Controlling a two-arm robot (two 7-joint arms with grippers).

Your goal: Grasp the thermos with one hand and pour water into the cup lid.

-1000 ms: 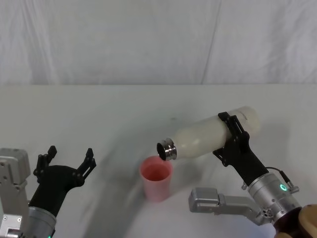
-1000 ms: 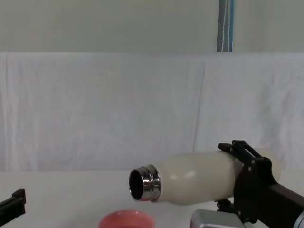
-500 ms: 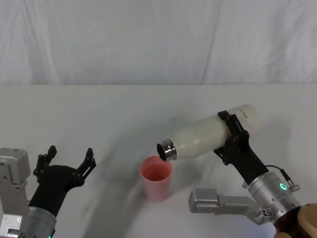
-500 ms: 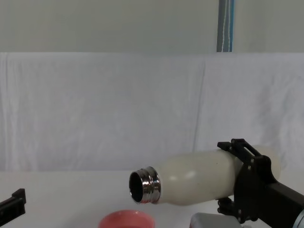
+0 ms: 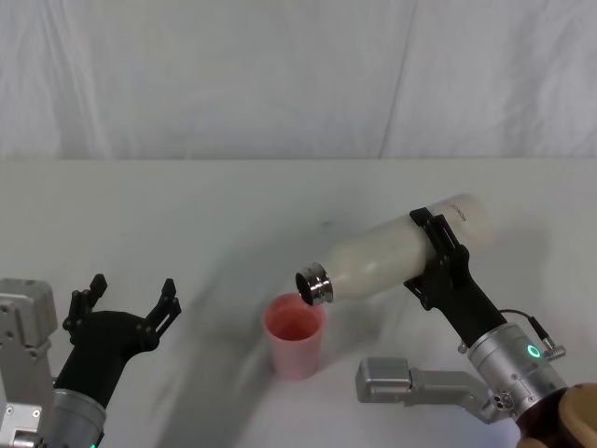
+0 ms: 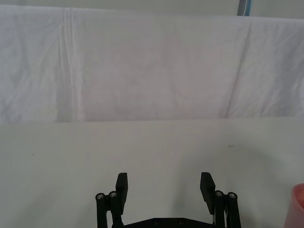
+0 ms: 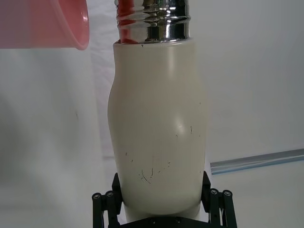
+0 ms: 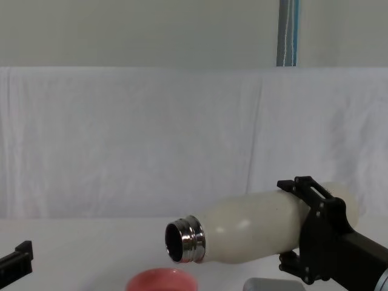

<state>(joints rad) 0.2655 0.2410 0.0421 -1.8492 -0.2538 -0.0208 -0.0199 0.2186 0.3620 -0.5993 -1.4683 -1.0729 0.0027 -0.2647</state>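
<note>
At the near left, the robot's black left gripper (image 5: pixel 126 301) hovers low over the white table (image 5: pixel 187 215), its jaws spread wide apart around nothing. Near the middle of the table stands a small round salmon-pink cup lid (image 5: pixel 295 334), upright with its mouth open. On the right, the black right gripper (image 5: pixel 442 263) is clamped around the lower body of a tall cream-white matte thermos (image 5: pixel 396 254) with a shiny threaded steel neck. The thermos is held in the air, tipped nearly horizontal, its open steel mouth angled slightly downward just above the cup lid's rim. Behind the table hangs a creased white cloth backdrop (image 5: pixel 298 75).
</note>
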